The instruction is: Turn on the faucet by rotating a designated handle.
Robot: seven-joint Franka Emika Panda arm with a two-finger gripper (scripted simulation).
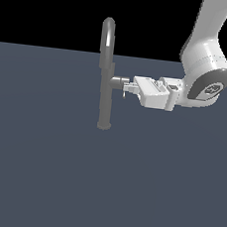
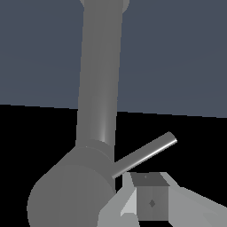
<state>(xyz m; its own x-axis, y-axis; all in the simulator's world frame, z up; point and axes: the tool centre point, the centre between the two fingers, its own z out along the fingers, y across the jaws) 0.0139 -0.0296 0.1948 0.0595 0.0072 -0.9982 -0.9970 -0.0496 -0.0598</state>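
Nearest my wrist camera is a fingertip (image 2: 150, 203), right beside the handle (image 2: 73, 195), whose thin lever (image 2: 146, 154) slants out past it. In the exterior view the gripper (image 1: 129, 87) reaches in level from that view's right and meets the stub's end; I cannot tell how far apart its fingers are, or whether they pinch anything.

The faucet (image 1: 108, 75) stands upright toward the far part of the floor (image 1: 102, 184), its handle jutting from mid-column toward the arm. I judge it all rigid metal, smooth and likely slippery, the handle turning only about its own axis. The lever looks like the better purchase: pushing near its tip should give the most leverage, though a finger could slide off the rod.

The floor is flat, plain slate-blue, with black void behind.
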